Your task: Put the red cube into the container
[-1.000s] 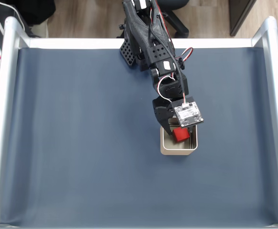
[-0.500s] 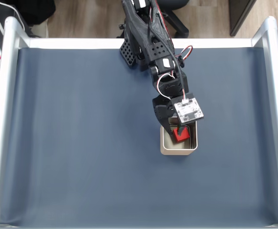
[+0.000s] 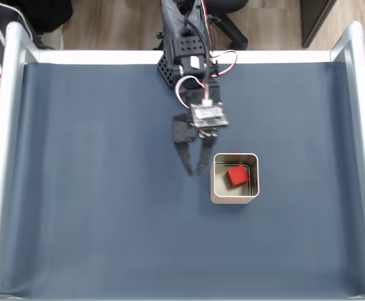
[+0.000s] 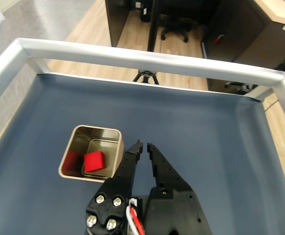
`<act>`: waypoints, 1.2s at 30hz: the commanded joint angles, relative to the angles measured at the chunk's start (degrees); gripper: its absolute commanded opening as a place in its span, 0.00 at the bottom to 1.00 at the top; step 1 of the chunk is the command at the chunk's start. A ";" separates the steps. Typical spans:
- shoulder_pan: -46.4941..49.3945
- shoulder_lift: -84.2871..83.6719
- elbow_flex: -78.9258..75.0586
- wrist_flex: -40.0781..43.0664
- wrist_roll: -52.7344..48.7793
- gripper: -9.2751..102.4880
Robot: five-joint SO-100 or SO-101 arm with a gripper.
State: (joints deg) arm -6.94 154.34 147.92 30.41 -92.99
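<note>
- Now the worktop (image 3: 107, 219) lies under me as a dark blue sheet inside a pale metal frame (image 4: 147, 56), with nothing on it but the task's two things.
- My arm (image 3: 185, 44) reaches in from the far edge in the fixed view; half a second ago it hung right over the tin, and since then it has swung away to the left of it and risen a little.
- The container (image 3: 234, 198) sits right of centre in the fixed view, a square silvery tin with rounded corners, standing flat on the sheet.
- My jaws (image 3: 194, 170) are now just beside the tin's left wall in the fixed view, outside it and holding nothing. In the wrist view (image 4: 142, 144) the fingertips stand close together with a narrow gap between them, so I call them nearly closed and empty.
- The red cube (image 3: 236, 176) lies inside the container, on its pale bottom toward the far right corner in the fixed view. A moment ago it was under my fingers; now it rests free, and the wrist view (image 4: 94, 161) shows it there with its red reflection in the shiny wall.
- I judge the task done: cube released, in the tin, arm clear.
</note>
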 commanded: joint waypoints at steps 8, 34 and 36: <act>6.06 25.93 21.62 2.46 -0.09 0.08; 2.11 37.88 31.38 33.31 11.51 0.08; 2.11 37.88 31.38 34.89 10.99 0.08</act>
State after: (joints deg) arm -4.66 191.43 179.56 63.90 -81.47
